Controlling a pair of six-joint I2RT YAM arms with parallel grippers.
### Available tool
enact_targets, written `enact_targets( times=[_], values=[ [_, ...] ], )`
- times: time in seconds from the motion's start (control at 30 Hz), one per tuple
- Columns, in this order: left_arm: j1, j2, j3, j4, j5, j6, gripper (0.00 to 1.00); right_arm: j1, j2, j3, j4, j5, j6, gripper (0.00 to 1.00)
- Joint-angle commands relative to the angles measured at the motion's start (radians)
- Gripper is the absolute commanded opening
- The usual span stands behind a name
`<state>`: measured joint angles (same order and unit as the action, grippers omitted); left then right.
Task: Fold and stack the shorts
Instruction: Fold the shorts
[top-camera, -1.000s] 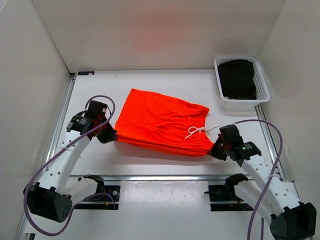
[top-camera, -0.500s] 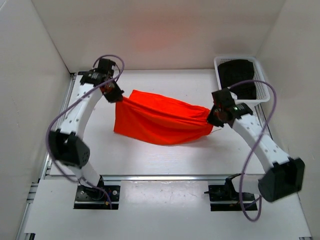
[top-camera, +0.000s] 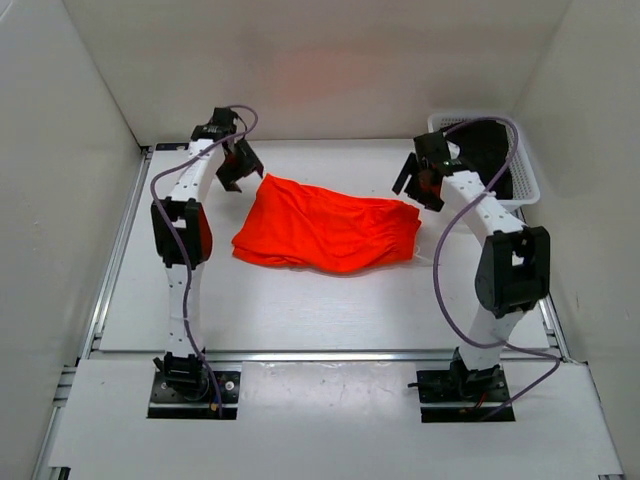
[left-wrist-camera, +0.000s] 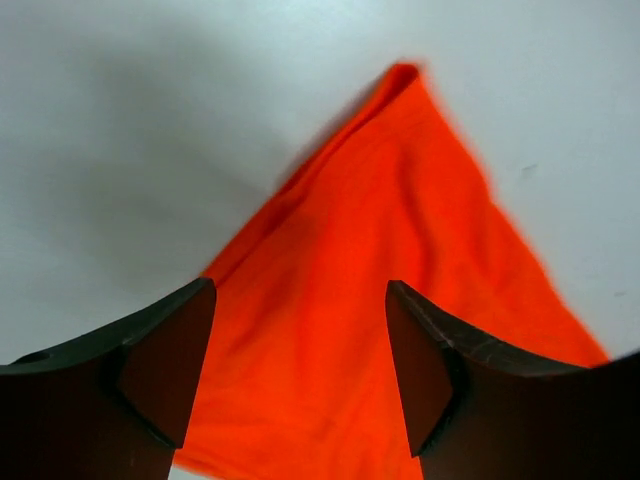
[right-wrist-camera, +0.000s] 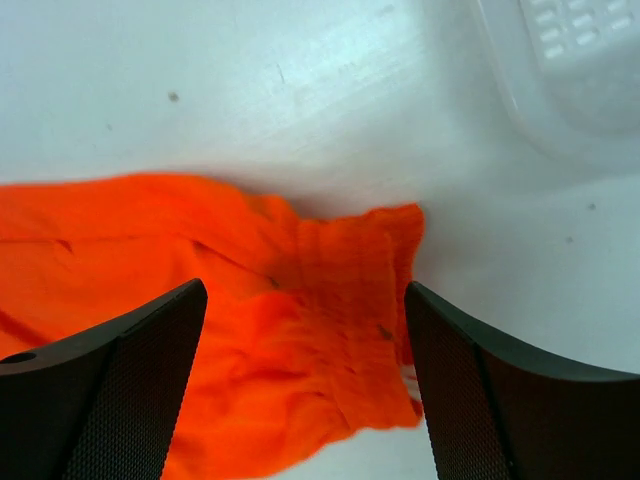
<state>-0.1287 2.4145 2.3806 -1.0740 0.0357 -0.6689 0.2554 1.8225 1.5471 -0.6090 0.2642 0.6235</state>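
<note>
The left gripper (top-camera: 238, 167) and right gripper (top-camera: 419, 186) hang spread and empty over the far corners of the shorts (top-camera: 325, 232), apparently doubled over on the table (top-camera: 300, 300).

One pair of soft orange-red shorts (top-camera: 325, 232), one white plastic basket (top-camera: 530, 188) and one dark cloth pile (top-camera: 485, 150) are lying by two white robot arms (top-camera: 178, 290) (top-camera: 480, 210).

I log what my feeds show:
- shorts (top-camera: 325, 232): plain bright orange-red, no print
- table (top-camera: 300, 310): white
- basket (top-camera: 526, 168): white, lattice pattern
- basket contents (top-camera: 490, 160): black
- cables (top-camera: 437, 285): purple
- left gripper (left-wrist-camera: 300, 287) and right gripper (right-wrist-camera: 305, 287): black
</note>
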Motion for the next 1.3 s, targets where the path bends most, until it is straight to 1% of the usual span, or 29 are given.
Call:
enact_targets(
  times=[0.0,0.03,0.07,0.1,0.13,0.17,0.2,0.23,0.27,0.3,0.33,0.43,0.47,0.6,0.7,0.77,0.8,0.83,0.87,0.93,0.97,1.0,1.03,1.07,1.13,1.17,1.23,1.27],
  values=[
    [0.001,-0.27,-0.219,0.038,0.003,0.071,0.8,0.007,-0.147,-0.091,0.002,0.001,-0.034,0.84],
    [0.001,-0.308,-0.277,0.052,-0.011,0.084,0.76,0.007,-0.204,-0.181,0.011,-0.008,-0.025,0.86],
    [0.001,-0.366,-0.329,0.052,-0.011,0.094,0.72,-0.008,-0.231,-0.224,0.011,-0.029,-0.016,0.86],
    [-0.008,-0.391,-0.381,0.063,-0.025,0.103,0.72,-0.018,-0.256,-0.264,0.011,-0.057,-0.005,0.86],
    [-0.008,-0.411,-0.482,0.063,-0.025,0.103,0.72,-0.039,-0.296,-0.301,0.031,-0.136,0.019,0.86],
    [-0.008,-0.431,-0.536,0.072,-0.037,0.103,0.74,-0.048,-0.316,-0.367,0.04,-0.179,0.028,0.86],
    [-0.008,-0.463,-0.591,0.085,-0.037,0.103,0.77,-0.048,-0.331,-0.399,0.04,-0.216,0.039,0.86],
    [0.001,-0.479,-0.698,0.097,-0.046,0.091,0.82,-0.073,-0.36,-0.427,0.067,-0.252,0.05,0.86],
    [0.001,-0.491,-0.748,0.114,-0.046,0.091,0.85,-0.082,-0.373,-0.455,0.08,-0.285,0.07,0.86],
    [0.015,-0.502,-0.791,0.146,-0.022,0.091,0.87,-0.1,-0.382,-0.505,0.095,-0.351,0.08,0.91],
    [0.024,-0.502,-0.852,0.16,-0.007,0.091,0.9,-0.1,-0.393,-0.528,0.13,-0.379,0.09,0.91],
    [0.024,-0.476,-0.896,0.18,0.004,0.1,0.96,-0.111,-0.382,-0.593,0.189,-0.44,0.137,0.93],
    [0.024,-0.466,-0.905,0.193,0.004,0.11,0.97,-0.111,-0.382,-0.607,0.234,-0.48,0.151,0.93],
    [0.024,-0.402,-0.885,0.203,0.013,0.12,0.97,-0.111,-0.326,-0.651,0.313,-0.491,0.196,0.93],
    [0.024,-0.371,-0.862,0.203,0.013,0.12,0.9,-0.111,-0.281,-0.662,0.371,-0.491,0.217,0.93],
    [0.024,-0.353,-0.862,0.212,0.032,0.12,0.73,-0.102,-0.253,-0.662,0.39,-0.479,0.226,0.89],
    [0.024,-0.342,-0.862,0.212,0.041,0.12,0.61,-0.093,-0.221,-0.653,0.402,-0.456,0.226,0.87],
    [0.024,-0.342,-0.862,0.212,0.041,0.12,0.41,-0.093,-0.207,-0.642,0.402,-0.436,0.226,0.84],
    [0.024,-0.332,-0.862,0.212,0.041,0.12,0.11,-0.082,-0.194,-0.633,0.402,-0.416,0.226,0.74],
    [0.034,-0.331,-0.862,0.212,0.041,0.12,0.1,-0.07,-0.155,-0.599,0.375,-0.358,0.196,0.57],
    [0.034,-0.347,-0.862,0.212,0.041,0.12,0.1,-0.058,-0.131,-0.584,0.356,-0.358,0.187,0.32],
    [0.044,-0.363,-0.883,0.212,0.03,0.098,0.1,-0.058,-0.118,-0.566,0.335,-0.368,0.174,0.21],
    [0.044,-0.383,-0.894,0.212,0.011,0.088,0.1,-0.058,-0.109,-0.546,0.277,-0.368,0.15,0.12],
    [0.058,-0.431,-0.906,0.212,0.01,0.078,0.1,-0.058,-0.109,-0.532,0.247,-0.368,0.137,0.0],
    [0.067,-0.486,-0.946,0.212,0.001,0.066,0.1,-0.058,-0.129,-0.519,0.163,-0.368,0.113,0.0],
    [0.067,-0.546,-0.962,0.212,-0.009,0.066,0.1,-0.058,-0.167,-0.519,0.138,-0.355,0.088,0.0],
    [0.089,-0.609,-1.021,0.212,-0.019,0.066,0.1,-0.058,-0.212,-0.539,0.06,-0.326,0.07,0.0],
    [0.089,-0.639,-1.046,0.212,-0.019,0.066,0.1,-0.058,-0.259,-0.554,0.036,-0.304,0.07,0.0]
  ],
)
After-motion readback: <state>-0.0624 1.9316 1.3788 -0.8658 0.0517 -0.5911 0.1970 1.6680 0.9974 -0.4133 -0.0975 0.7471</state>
